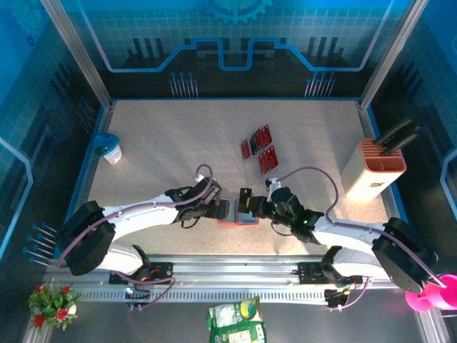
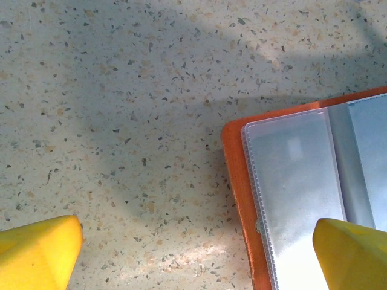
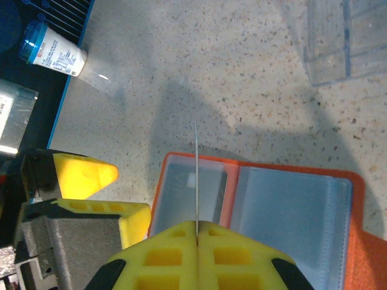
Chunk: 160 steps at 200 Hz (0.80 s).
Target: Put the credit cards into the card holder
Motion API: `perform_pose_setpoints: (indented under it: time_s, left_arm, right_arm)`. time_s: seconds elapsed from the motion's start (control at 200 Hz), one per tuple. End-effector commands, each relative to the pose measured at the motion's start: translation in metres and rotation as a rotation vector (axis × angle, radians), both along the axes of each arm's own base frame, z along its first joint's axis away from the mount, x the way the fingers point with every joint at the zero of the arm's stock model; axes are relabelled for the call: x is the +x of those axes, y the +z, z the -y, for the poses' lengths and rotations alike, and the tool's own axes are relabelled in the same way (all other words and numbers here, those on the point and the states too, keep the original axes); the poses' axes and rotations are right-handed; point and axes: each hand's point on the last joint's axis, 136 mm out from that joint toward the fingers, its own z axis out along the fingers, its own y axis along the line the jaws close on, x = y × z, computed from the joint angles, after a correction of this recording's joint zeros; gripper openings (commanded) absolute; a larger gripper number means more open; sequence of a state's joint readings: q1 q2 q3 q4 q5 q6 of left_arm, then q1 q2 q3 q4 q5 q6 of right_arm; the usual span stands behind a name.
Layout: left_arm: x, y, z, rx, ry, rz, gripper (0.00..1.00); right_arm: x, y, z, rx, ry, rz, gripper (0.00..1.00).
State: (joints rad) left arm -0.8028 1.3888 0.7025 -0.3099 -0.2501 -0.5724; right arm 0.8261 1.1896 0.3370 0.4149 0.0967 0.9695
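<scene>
The card holder (image 1: 239, 219) lies open on the table, orange-red with clear grey-blue pockets (image 3: 284, 205). My right gripper (image 3: 197, 225) is shut on a credit card (image 3: 196, 175), seen edge-on as a thin line standing over the holder's right pocket. In the top view the right gripper (image 1: 253, 208) sits at the holder's right side. My left gripper (image 2: 193, 260) is open, straddling the holder's left orange edge (image 2: 239, 181): one fingertip (image 2: 354, 254) is over the left pocket, the other over bare table. Several red credit cards (image 1: 258, 148) lie further back.
A clear plastic box (image 3: 338, 36) stands beyond the holder. A salmon-and-white block with black tools (image 1: 375, 168) is at the right, and a white cup with a blue lid (image 1: 108, 148) at the left edge.
</scene>
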Motion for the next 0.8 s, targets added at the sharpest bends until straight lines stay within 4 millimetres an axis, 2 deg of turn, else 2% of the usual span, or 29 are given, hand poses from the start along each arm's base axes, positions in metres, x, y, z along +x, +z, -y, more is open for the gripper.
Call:
perform_pose_setpoints:
  time_s: [0.0,0.365,0.795]
  left_arm:
    - [-0.002,-0.003,-0.005,0.040,-0.018,0.010,0.99]
    - [-0.006,-0.012,-0.007,0.023,-0.016,0.013,0.99]
    - [-0.010,-0.023,-0.012,0.058,-0.007,-0.011,0.99]
  right_arm:
    - [0.004,0.009,-0.005,0.061,-0.031,0.035,0.00]
    - [0.001,-0.001,0.004,0.004,-0.061,0.043,0.00]
    - [-0.001,-0.009,0.000,0.028,-0.052,0.037,0.00]
